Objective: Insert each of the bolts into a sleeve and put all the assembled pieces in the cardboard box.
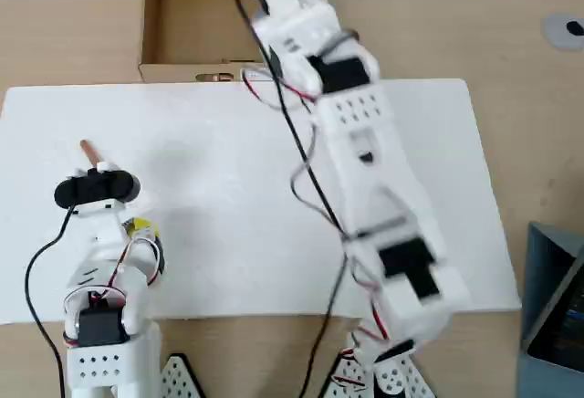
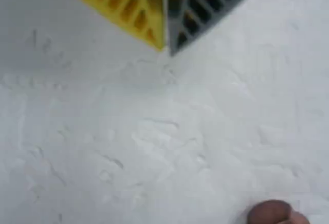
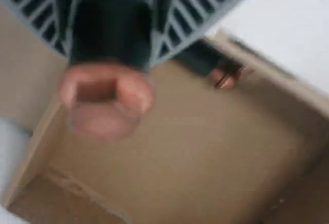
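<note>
Above box (image 3: 195,167), right end effector (image 3: 110,57) grips sleeve (image 3: 113,23).

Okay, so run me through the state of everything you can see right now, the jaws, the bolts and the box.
Left jaws: shut, empty, over the white mat.
Right jaws: shut on an assembled piece, above the cardboard box.
Cardboard box: open, with a second piece lying inside by a wall.
Loose bolt: lying on the mat, bare where it shows.
</note>
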You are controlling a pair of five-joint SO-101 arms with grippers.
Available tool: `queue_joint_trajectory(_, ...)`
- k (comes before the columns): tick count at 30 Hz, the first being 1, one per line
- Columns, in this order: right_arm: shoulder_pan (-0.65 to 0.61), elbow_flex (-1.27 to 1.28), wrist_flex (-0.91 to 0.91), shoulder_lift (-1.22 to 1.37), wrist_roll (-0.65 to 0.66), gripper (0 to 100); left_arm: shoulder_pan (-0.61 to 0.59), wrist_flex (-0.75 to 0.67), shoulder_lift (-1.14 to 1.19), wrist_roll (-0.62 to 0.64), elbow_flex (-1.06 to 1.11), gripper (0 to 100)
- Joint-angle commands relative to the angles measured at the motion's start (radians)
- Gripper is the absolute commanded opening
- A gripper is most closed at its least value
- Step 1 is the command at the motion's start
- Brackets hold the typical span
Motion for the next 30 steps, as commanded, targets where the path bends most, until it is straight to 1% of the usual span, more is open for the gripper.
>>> queue_joint_trajectory(1,0.007,-0.323,0.006,0.211,0.074,0.9,-0.011,0.002,-0.005,-0.006,-0.006,0)
queue_joint_trajectory(8,0.004,-0.727,0.008,0.601,0.196,1.0,-0.011,0.002,-0.005,-0.006,-0.006,0)
queue_joint_trajectory(14,-0.016,-0.938,0.009,0.82,0.304,1.3,-0.011,0.002,-0.005,-0.006,-0.006,0)
queue_joint_trajectory(16,-0.021,-0.977,0.009,0.862,0.318,3.7,-0.011,0.003,-0.005,-0.006,-0.006,0)
queue_joint_trajectory(19,-0.03,-1.003,0.041,0.894,0.324,12.3,-0.009,0.003,-0.005,-0.006,-0.006,0)
queue_joint_trajectory(21,-0.031,-1.004,0.071,0.897,0.322,15.7,-0.009,0.003,-0.005,-0.006,-0.006,0)
queue_joint_trajectory(30,-0.031,-1.046,0.101,0.895,0.319,14.8,-0.009,0.003,-0.005,-0.006,-0.006,0)
